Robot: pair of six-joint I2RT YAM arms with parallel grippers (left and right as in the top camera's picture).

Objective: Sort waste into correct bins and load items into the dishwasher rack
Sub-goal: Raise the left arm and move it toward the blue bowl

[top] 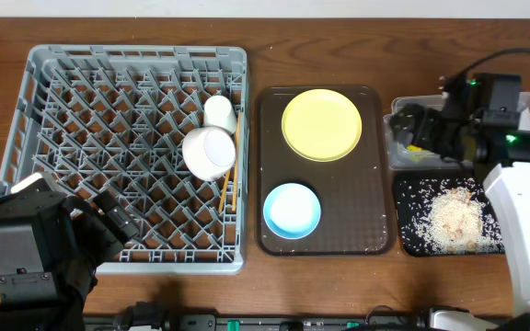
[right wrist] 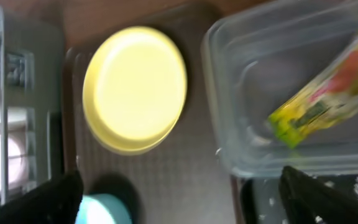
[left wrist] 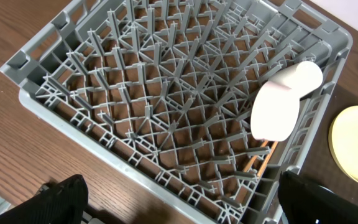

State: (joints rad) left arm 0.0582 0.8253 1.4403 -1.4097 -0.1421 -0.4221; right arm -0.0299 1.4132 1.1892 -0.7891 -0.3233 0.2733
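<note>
Left gripper (left wrist: 179, 202) wide open, empty, over near-left of rack (top: 136, 156) | crumbs (top: 426, 225) in black tray (top: 399, 216): done | blue bowl (top: 292, 210), yellow plate (top: 321, 124) on brown tray (top: 366, 211): not yet loaded | chopsticks (top: 229, 184), white bowl (top: 210, 152), cup (top: 220, 111) racked | wrapper (right wrist: 319, 102) in far-right clear tub (right wrist: 241, 68), long axis near-left to far-right | right gripper (right wrist: 179, 199) above, jaws wide, empty.

Blurred wrapper (right wrist: 325, 94) inside cropped clear tub (right wrist: 220, 93)

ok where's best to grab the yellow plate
The plate lies flat, face up, on the tray, so only its raised rim offers an edge. Likely pinch the right-hand rim from above, straddling the lip.
</note>
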